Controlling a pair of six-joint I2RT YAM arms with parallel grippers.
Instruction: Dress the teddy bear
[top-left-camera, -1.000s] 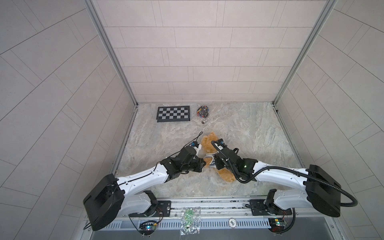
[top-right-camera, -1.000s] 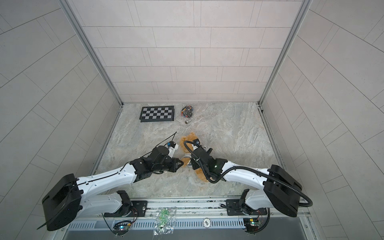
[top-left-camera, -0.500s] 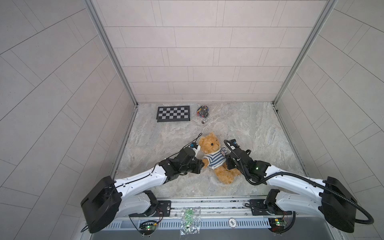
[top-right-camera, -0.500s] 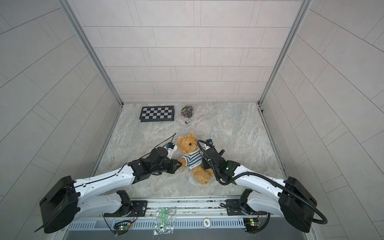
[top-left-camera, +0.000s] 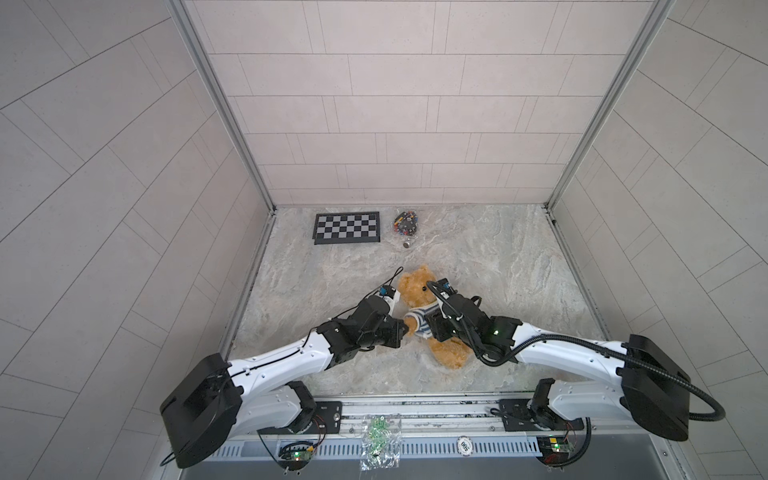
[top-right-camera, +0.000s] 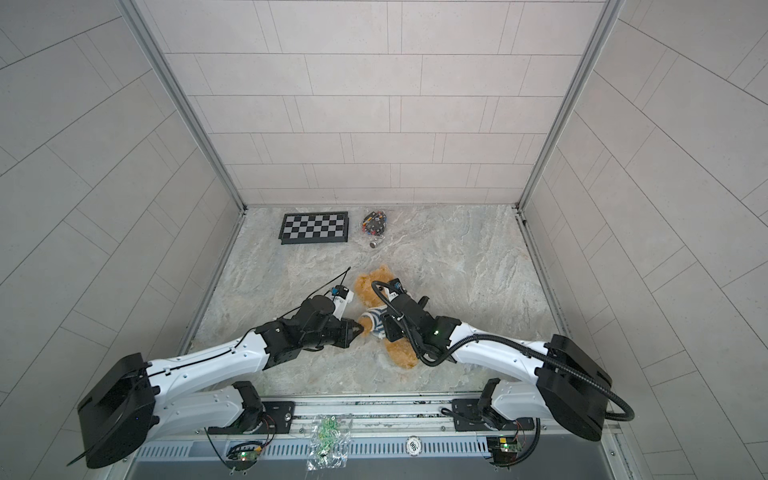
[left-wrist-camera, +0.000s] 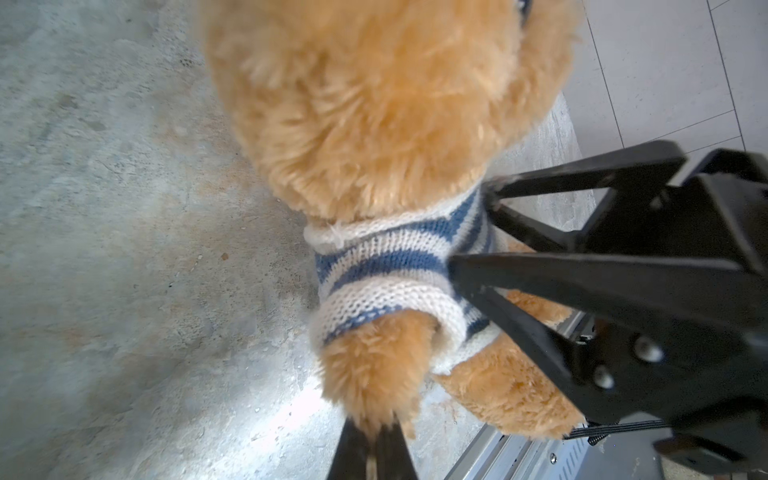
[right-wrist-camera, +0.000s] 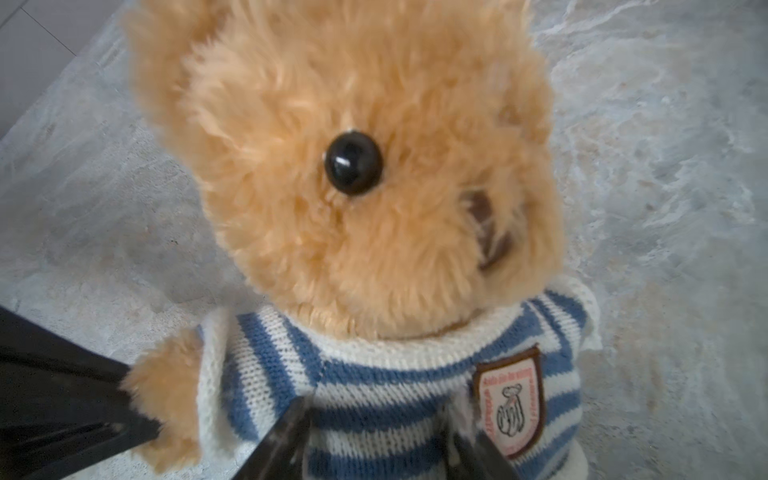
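The left gripper is shut tight on a paw of the teddy bear, just past the sleeve of the striped shirt. The bear is laid flat on the tabletop, with the head beyond both grippers and the feet back toward the arms. The right gripper is placed on the shirt's chest with jaws apart, so it is judged nearest for pulling the shirt down.

walls: pale grey tile, left/far/right | corners: metal posts | surface: grey marbled stone | far left: checkerboard | light: even, soft
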